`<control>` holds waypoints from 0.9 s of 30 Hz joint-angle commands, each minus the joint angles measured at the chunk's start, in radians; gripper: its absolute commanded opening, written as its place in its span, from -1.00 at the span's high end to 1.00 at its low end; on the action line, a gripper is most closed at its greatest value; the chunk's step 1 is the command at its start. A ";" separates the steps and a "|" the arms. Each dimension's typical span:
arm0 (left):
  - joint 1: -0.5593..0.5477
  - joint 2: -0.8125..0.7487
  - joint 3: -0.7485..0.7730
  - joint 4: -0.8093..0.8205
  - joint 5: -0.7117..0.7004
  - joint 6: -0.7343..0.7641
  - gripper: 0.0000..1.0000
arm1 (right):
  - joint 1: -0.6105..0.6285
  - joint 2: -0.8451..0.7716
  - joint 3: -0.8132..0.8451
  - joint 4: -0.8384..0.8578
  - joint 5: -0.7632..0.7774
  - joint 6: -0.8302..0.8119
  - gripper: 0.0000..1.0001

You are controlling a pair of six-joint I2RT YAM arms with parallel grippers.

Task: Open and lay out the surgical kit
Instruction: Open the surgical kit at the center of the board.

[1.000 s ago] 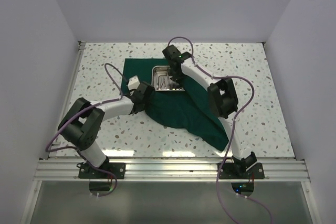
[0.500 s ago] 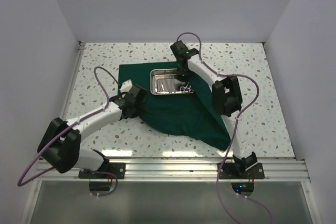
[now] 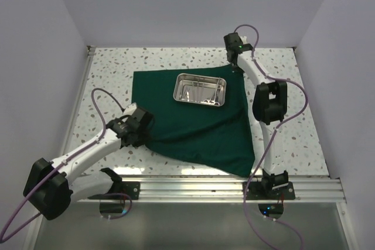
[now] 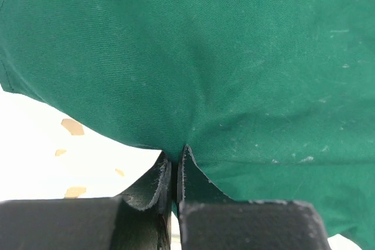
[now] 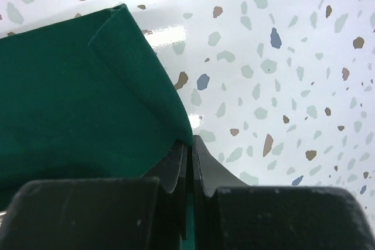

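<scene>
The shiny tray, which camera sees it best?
The top external view: the whole steel tray sits on the green cloth. Both wrist views show cloth and speckled table, no tray.

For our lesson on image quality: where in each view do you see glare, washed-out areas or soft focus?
Top view: the tray shines with reflections. Left wrist view: the table is washed out white, the cloth sharp. Right wrist view: a glare patch on the table beside the cloth.
</scene>
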 commanded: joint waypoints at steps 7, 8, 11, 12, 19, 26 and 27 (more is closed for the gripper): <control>-0.019 -0.171 -0.103 -0.162 0.135 -0.057 0.59 | -0.067 0.057 0.001 0.061 0.068 -0.011 1.00; -0.019 -0.167 -0.116 -0.138 0.158 -0.045 0.32 | -0.075 0.072 -0.005 0.059 0.068 -0.009 0.89; -0.020 -0.106 -0.120 -0.080 0.268 0.009 -0.73 | -0.107 0.095 0.005 0.030 0.071 0.006 -0.96; -0.028 -0.090 -0.103 -0.078 0.276 0.035 -0.88 | -0.115 0.105 0.013 0.017 0.077 0.014 -0.97; -0.005 0.051 0.271 -0.120 0.023 0.182 -0.99 | -0.138 -0.050 -0.028 -0.013 0.103 0.037 -0.97; 0.354 0.250 0.458 0.075 0.083 0.458 -0.99 | -0.140 -0.196 -0.050 -0.074 -0.097 0.123 -0.97; 0.403 0.317 0.475 0.097 0.083 0.493 -0.99 | -0.138 -0.202 -0.057 -0.070 -0.125 0.124 -0.97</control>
